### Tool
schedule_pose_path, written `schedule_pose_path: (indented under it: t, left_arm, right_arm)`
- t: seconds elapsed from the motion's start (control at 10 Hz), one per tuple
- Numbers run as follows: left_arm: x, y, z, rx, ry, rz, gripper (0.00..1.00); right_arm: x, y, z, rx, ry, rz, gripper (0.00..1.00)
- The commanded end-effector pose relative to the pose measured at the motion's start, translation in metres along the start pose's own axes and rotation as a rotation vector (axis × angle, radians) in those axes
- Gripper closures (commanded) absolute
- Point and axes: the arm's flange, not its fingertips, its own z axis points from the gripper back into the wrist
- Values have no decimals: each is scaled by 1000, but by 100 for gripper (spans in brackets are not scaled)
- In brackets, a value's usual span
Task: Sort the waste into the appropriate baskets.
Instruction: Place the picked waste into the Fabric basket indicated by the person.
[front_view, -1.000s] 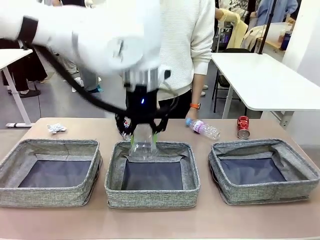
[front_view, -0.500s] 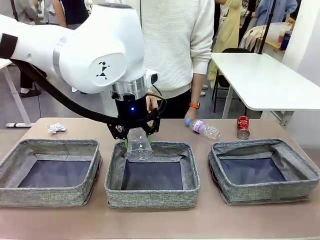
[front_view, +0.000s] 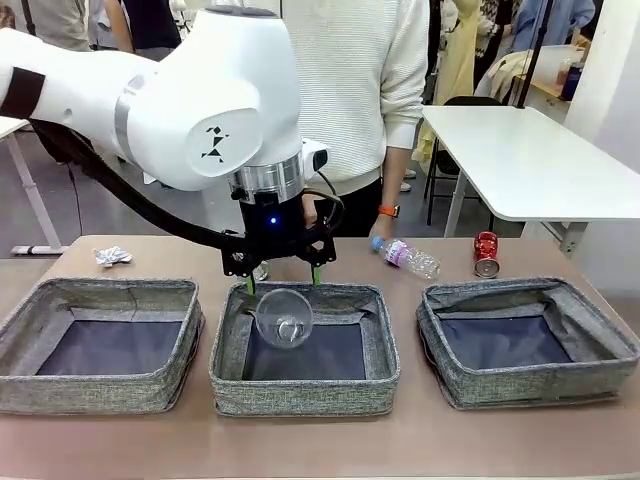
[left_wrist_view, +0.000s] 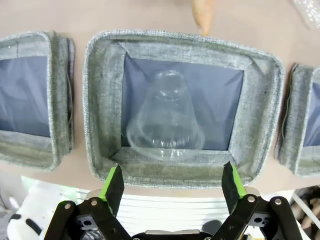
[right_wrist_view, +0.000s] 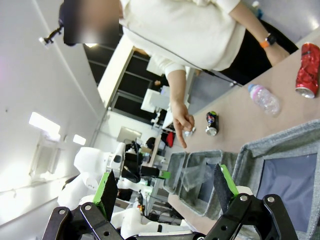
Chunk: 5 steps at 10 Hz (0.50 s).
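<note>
Both left gripper (front_view: 283, 282) and right gripper (right_wrist_view: 165, 179) gape, holding nothing. Dipping at frame centre, the left could crush the clear plastic cup (front_view: 284, 318) in the middle basket (front_view: 385, 345)

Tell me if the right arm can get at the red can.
Likely yes: the red can lies on bare table beyond the right basket, apart from the bottle; the right gripper is open.

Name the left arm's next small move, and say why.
Probably lift the left gripper straight up, away from the middle basket. Its jaws stand open and the clear plastic cup lies tipped inside that basket, free of the grip, so nothing seems left to do there.
</note>
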Motion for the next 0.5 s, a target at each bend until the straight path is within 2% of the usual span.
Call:
schedule_pose_path:
  t: [0.0, 0.2, 0.4]
  left_arm:
    - [2, -1, 4, -27, -18, -21, 0]
    - [3, 3, 13, -77, -1, -51, 0]
    - [4, 8, 33, -262, 77, -178, 0]
  right_arm:
    - [3, 1, -2, 16, -14, 28, 0]
    - [3, 1, -2, 16, -14, 28, 0]
    - [3, 1, -2, 16, -14, 28, 0]
